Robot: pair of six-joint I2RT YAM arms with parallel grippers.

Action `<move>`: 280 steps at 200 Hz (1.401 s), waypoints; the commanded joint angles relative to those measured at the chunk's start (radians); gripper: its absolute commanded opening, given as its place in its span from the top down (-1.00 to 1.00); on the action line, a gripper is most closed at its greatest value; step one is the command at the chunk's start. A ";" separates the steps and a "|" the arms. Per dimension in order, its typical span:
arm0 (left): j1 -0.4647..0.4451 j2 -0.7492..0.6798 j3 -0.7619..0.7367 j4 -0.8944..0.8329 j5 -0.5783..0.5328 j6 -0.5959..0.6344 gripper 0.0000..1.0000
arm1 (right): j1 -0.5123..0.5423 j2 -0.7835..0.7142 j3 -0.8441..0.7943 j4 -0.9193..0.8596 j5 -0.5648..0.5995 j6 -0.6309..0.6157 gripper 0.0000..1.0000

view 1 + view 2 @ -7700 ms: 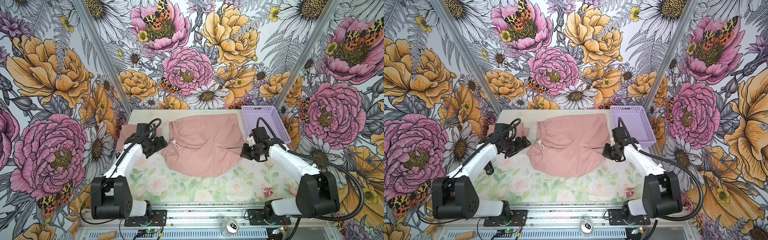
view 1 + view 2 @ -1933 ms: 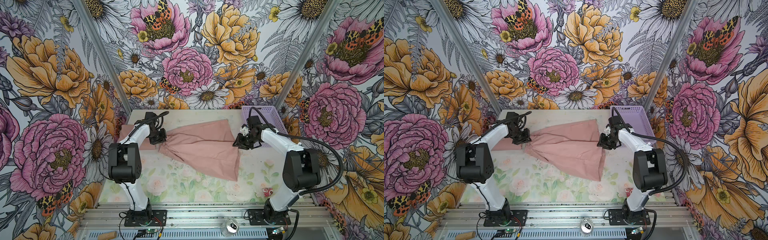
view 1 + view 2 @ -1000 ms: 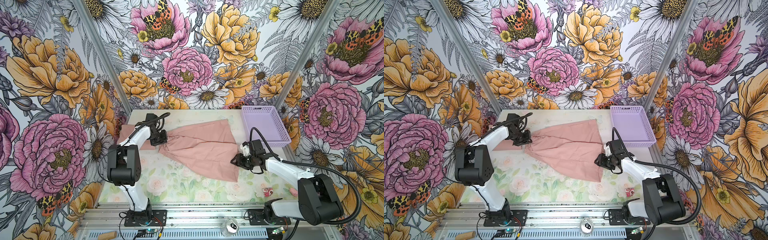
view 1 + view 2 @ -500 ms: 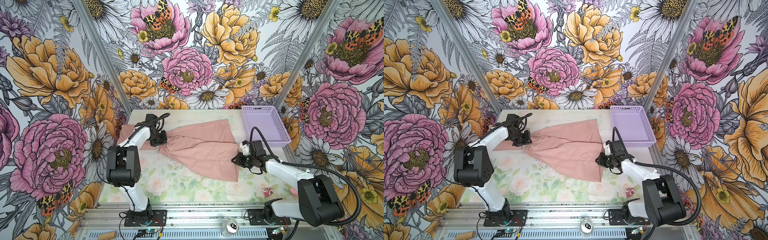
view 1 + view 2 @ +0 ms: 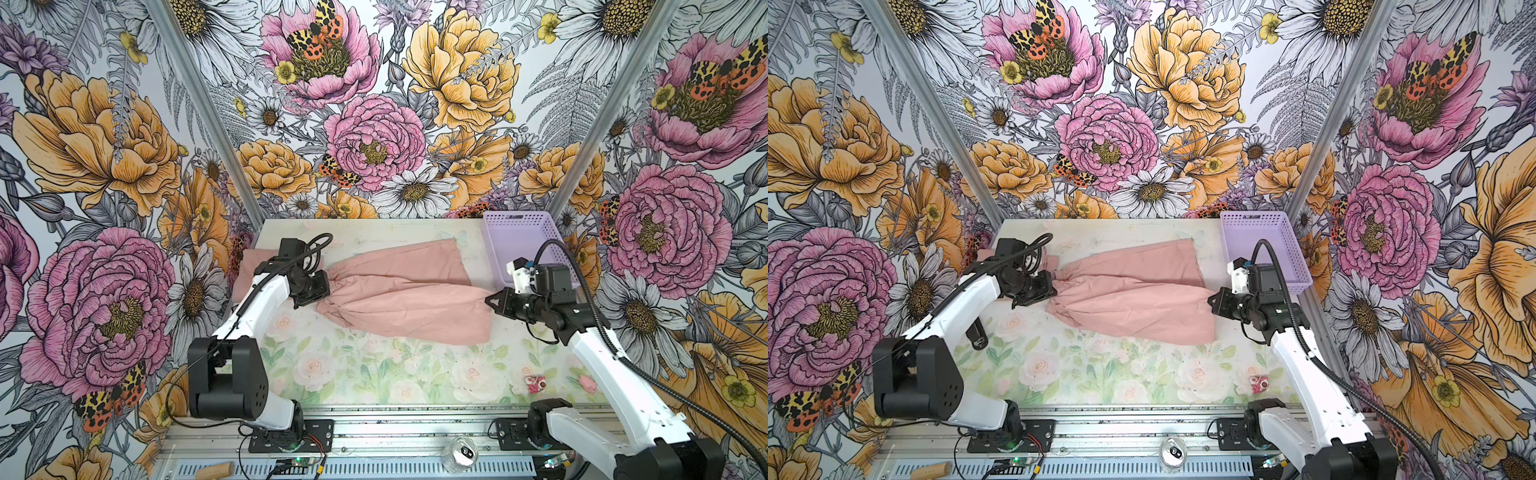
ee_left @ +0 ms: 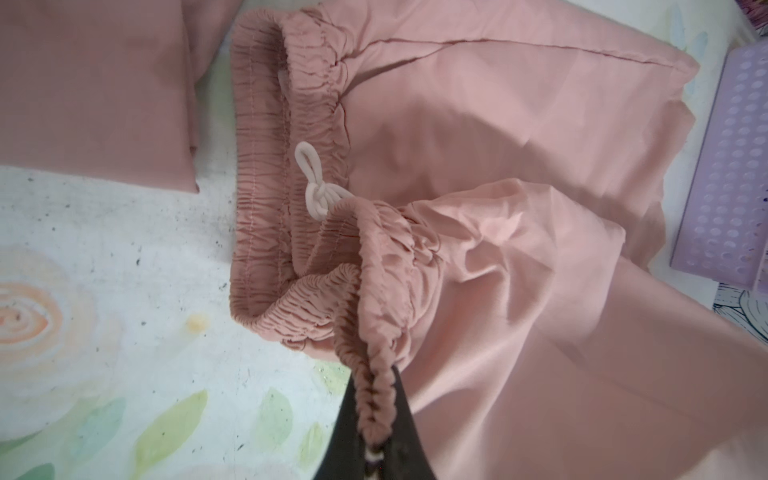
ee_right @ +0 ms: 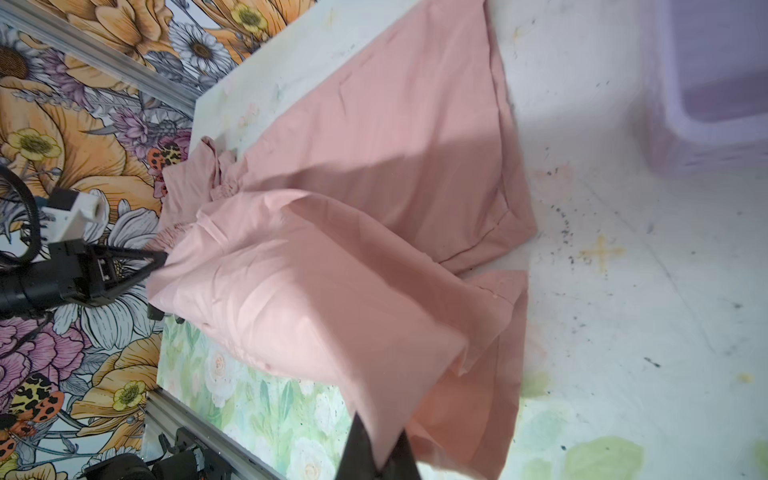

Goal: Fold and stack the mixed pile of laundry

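- Position: the pink shorts (image 5: 407, 299) lie mid-table, spread between the two arms. A folded pink garment (image 5: 249, 270) sits just beside them at the back left.
- Left gripper (image 5: 326, 287): clenched on the bunched waistband (image 6: 374, 399). The left wrist view shows the elastic pinched between its fingers, with the white drawstring (image 6: 316, 187) lying loose nearby.
- Right gripper (image 5: 489, 300): clenched on the hem end of the upper leg. The right wrist view shows cloth drawn into the closed fingers.
- Step in hand, as judged: laying one leg over the other to halve the shorts lengthwise.
- Recommended handling:
  - Keep both pinches firm and the cloth taut between them.
  - Raise both ends evenly.
  - Set the upper leg down so its hem meets the lower hem.
- Risks: the waistband is gathered and may land creased, and a thin pinch at the hem could slip.
- Container: the lavender basket (image 5: 494, 249) stands at the back right, apart from the shorts. No garment shows inside it in either top view.
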 commanded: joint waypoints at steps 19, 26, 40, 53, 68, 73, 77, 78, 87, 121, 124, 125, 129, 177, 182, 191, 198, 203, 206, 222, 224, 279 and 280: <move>-0.011 -0.176 -0.055 -0.105 0.032 -0.091 1.00 | -0.026 -0.012 0.130 -0.180 -0.012 -0.080 1.00; -0.019 -0.204 -0.069 -0.120 0.036 -0.112 1.00 | -0.027 -0.011 0.142 -0.186 -0.017 -0.087 1.00; -0.041 -0.255 -0.103 -0.145 0.043 -0.152 1.00 | -0.027 -0.011 0.161 -0.201 -0.022 -0.099 1.00; -0.067 -0.300 -0.138 -0.167 0.047 -0.197 1.00 | -0.027 -0.015 0.169 -0.225 -0.024 -0.117 1.00; -0.102 -0.359 -0.171 -0.204 0.036 -0.251 1.00 | -0.027 -0.030 0.176 -0.268 -0.017 -0.142 1.00; -0.113 -0.381 -0.178 -0.221 0.028 -0.270 1.00 | -0.027 -0.038 0.177 -0.284 -0.013 -0.147 1.00; -0.121 -0.402 -0.184 -0.232 0.022 -0.285 1.00 | -0.027 -0.045 0.176 -0.301 -0.010 -0.154 1.00; -0.123 -0.407 -0.185 -0.235 0.021 -0.287 1.00 | -0.027 -0.047 0.176 -0.304 -0.010 -0.155 1.00; -0.136 -0.455 -0.196 -0.263 0.005 -0.326 1.00 | -0.027 -0.066 0.174 -0.338 -0.001 -0.160 1.00; -0.181 -0.626 -0.269 -0.329 -0.034 -0.483 1.00 | -0.027 -0.132 0.158 -0.455 0.010 -0.142 1.00; -0.188 -0.637 -0.277 -0.336 -0.038 -0.496 1.00 | -0.027 -0.137 0.158 -0.466 0.012 -0.141 1.00; -0.189 -0.641 -0.279 -0.338 -0.040 -0.500 1.00 | -0.027 -0.139 0.159 -0.469 0.013 -0.141 1.00; -0.195 -0.654 -0.287 -0.346 -0.044 -0.514 1.00 | -0.027 -0.145 0.161 -0.485 0.019 -0.140 1.00; -0.257 -0.745 -0.305 -0.418 -0.094 -0.638 1.00 | -0.027 -0.122 0.371 -0.632 0.130 -0.192 1.00; -0.259 -0.742 -0.302 -0.417 -0.095 -0.638 1.00 | -0.027 -0.107 0.394 -0.625 0.138 -0.192 1.00; -0.258 -0.728 -0.296 -0.416 -0.100 -0.638 1.00 | -0.027 -0.074 0.433 -0.599 0.141 -0.192 1.00; -0.259 -0.710 -0.289 -0.415 -0.106 -0.631 1.00 | -0.027 -0.046 0.461 -0.571 0.144 -0.191 1.00; -0.258 -0.698 -0.283 -0.415 -0.112 -0.626 1.00 | -0.027 -0.028 0.477 -0.548 0.142 -0.185 1.00; -0.257 -0.691 -0.281 -0.415 -0.117 -0.622 1.00 | -0.027 -0.012 0.486 -0.532 0.140 -0.185 1.00; -0.246 -0.658 -0.271 -0.407 -0.139 -0.601 1.00 | -0.019 0.066 0.521 -0.439 0.134 -0.180 1.00; -0.244 -0.655 -0.271 -0.404 -0.140 -0.597 1.00 | -0.019 0.071 0.522 -0.433 0.134 -0.179 1.00; -0.157 -0.532 -0.271 -0.270 -0.128 -0.521 1.00 | 0.062 0.440 0.784 -0.218 0.173 -0.174 1.00; -0.155 -0.530 -0.270 -0.269 -0.129 -0.519 1.00 | 0.065 0.449 0.794 -0.218 0.176 -0.175 1.00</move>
